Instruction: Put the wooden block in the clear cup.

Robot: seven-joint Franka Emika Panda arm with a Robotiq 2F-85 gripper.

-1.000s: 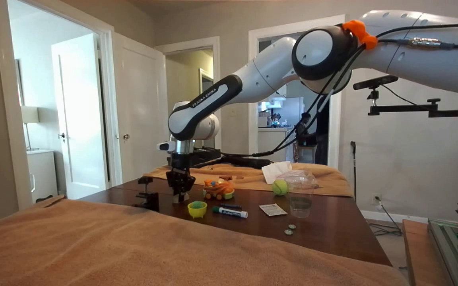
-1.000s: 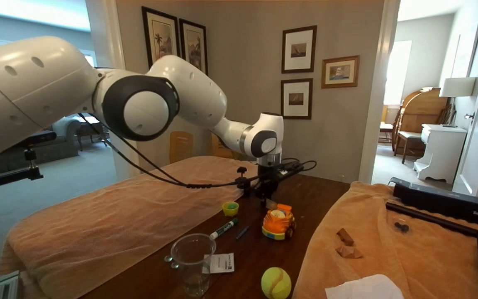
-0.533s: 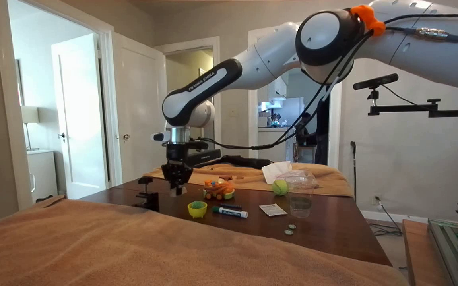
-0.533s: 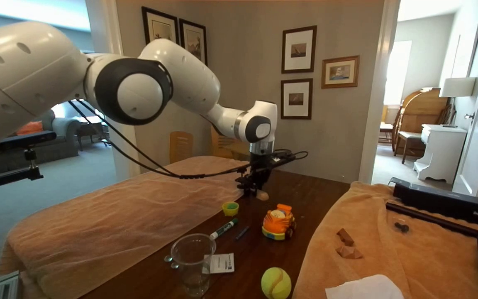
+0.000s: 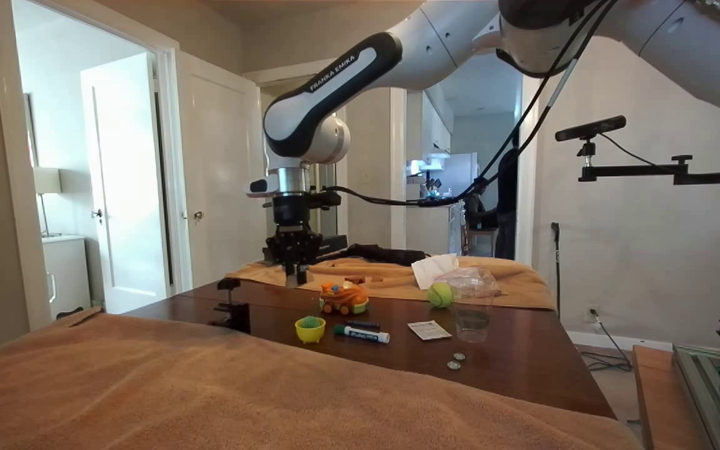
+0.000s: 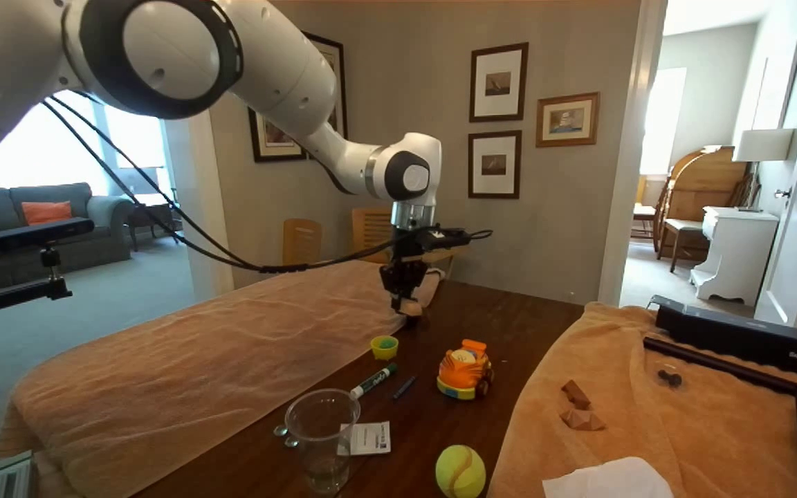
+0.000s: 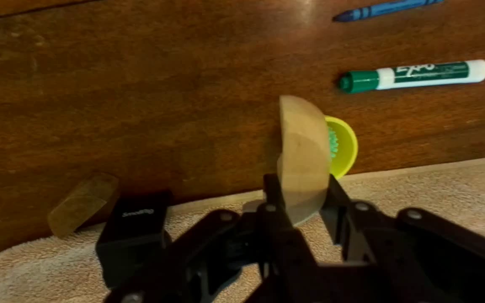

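Observation:
The wooden block is pale, with a flat face and a curved side. My gripper is shut on it, with a finger on each side, in the wrist view. In the exterior views the gripper holds the block in the air above the far part of the dark table. The clear cup is a see-through tumbler standing upright on the table; it also shows faintly in an exterior view. The gripper is well away from the cup. The cup is outside the wrist view.
A yellow-green bowl, green marker, crayon and orange toy car lie between gripper and cup. A paper packet, glass beads and tennis ball are near the cup. A black clamp stands at the table edge.
My gripper has risen from the table with the block between its fingers and moved sideways, leftward in one exterior picture. The cup and other objects have not moved.

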